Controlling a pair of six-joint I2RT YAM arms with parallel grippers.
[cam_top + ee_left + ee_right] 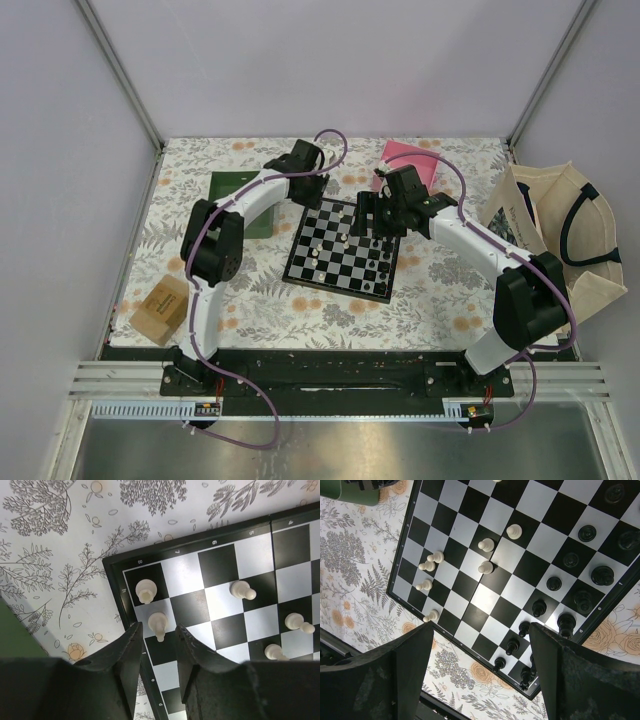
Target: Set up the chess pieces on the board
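Observation:
The board (330, 287) lies in the middle of the table. Cream-white chess pieces (318, 252) stand on its left half and black pieces (381, 262) on its right. My left gripper (312, 192) hovers over the board's far left corner. In the left wrist view it (157, 632) is open, with a white piece (159, 625) standing between its fingertips and touching neither. Another white piece (146, 590) stands on the corner square. My right gripper (385, 215) is above the board's far right part, wide open and empty (480, 630). Black pieces (538, 608) crowd the board's right edge.
A green tray (240, 200) lies left of the board, under the left arm. A pink box (410, 160) lies behind the right gripper. A wooden block (163, 308) sits at the near left. A cream tote bag (560, 240) stands at the right edge.

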